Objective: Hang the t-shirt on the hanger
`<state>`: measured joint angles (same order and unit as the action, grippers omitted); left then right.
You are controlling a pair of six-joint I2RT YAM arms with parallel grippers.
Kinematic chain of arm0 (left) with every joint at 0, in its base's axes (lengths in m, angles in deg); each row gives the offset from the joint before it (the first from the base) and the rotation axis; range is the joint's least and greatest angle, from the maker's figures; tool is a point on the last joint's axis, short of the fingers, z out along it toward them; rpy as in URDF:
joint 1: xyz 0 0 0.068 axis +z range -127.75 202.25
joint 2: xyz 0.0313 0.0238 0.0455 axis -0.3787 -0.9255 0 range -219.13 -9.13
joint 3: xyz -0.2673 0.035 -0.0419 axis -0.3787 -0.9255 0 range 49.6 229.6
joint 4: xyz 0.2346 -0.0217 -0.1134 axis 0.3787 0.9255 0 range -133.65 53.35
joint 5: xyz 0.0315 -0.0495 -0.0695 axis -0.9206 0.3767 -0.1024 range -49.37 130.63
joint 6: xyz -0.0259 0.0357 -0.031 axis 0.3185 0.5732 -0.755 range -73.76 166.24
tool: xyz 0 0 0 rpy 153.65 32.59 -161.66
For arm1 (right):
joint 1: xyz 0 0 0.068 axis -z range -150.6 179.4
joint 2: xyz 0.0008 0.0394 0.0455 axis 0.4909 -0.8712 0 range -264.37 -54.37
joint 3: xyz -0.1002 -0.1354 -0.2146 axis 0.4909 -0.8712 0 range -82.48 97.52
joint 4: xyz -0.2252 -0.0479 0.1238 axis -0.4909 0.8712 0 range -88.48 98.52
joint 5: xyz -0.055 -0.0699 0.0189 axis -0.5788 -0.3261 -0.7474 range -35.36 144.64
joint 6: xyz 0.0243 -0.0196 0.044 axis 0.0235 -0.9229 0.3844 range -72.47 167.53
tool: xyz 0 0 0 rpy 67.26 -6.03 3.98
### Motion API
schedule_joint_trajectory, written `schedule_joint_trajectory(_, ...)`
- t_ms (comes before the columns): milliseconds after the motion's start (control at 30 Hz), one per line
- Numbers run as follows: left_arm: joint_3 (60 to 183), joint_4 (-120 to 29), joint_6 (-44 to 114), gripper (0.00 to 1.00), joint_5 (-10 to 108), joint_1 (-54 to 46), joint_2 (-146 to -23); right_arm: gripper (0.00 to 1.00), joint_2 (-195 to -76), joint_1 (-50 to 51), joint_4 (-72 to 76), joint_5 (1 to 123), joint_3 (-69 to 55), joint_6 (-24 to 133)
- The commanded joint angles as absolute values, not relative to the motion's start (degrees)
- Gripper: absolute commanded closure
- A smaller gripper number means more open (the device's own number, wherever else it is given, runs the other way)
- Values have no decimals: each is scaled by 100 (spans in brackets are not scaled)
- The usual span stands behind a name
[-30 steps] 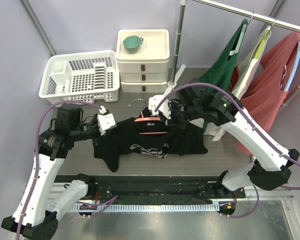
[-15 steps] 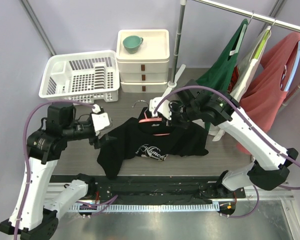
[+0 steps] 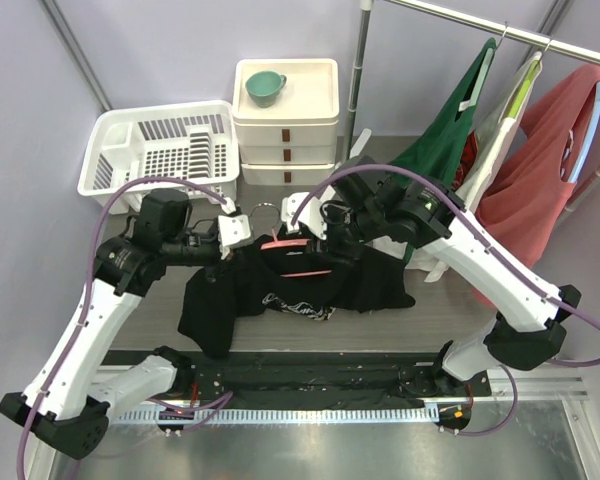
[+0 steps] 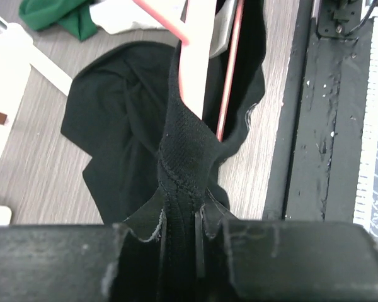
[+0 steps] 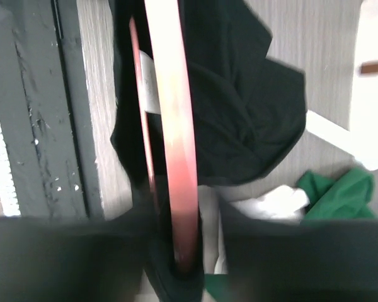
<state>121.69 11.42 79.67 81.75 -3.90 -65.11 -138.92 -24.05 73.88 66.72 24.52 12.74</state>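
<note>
1. The t-shirt (image 3: 365,285) is being held up by its collar, with the rest draped on the table (image 3: 450,300).
2. The hanger (image 3: 298,245) is being fed into the neck opening; the shoulders are judged not yet seated.
3. The collar is being pinched by the left gripper (image 4: 179,236).
4. The hanger is apparently between the right gripper's opening fingers, though that view is blurred.

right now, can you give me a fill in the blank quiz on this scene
1. The left gripper is shut on the black ___.
2. The right gripper is opening around the ___ hanger.
3. In the top view, the white dish rack stands ___ of the drawer unit.

Missing words: t-shirt; pink; left.
</note>
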Motion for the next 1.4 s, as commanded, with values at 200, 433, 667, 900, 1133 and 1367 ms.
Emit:
schedule_joint_trajectory(200,11745,1101,8175,100,8167,-236,-5817,0,-13137,-2290,7429,7090,2003,1659)
schedule_joint_trajectory(433,11859,1163,8184,100,8448,-236,-5834,29,-12644,-2035,7518,7169,1025,1167)
schedule_joint_trajectory(667,11982,1075,8017,100,8562,-236,-5887,76,-13100,-1956,7201,7546,1112,1000)
schedule_joint_trajectory(900,11938,917,7833,100,8642,-236,-5896,89,-13495,-1956,7148,8021,1700,1070)
schedule_joint_trajectory(1133,11973,592,7648,100,8712,-244,-6054,82,-13716,-1964,7157,8469,2185,1193)
schedule_joint_trajectory(1367,12017,381,7489,100,8826,-236,-6186,79,-13821,-2008,7043,8646,2281,1263)
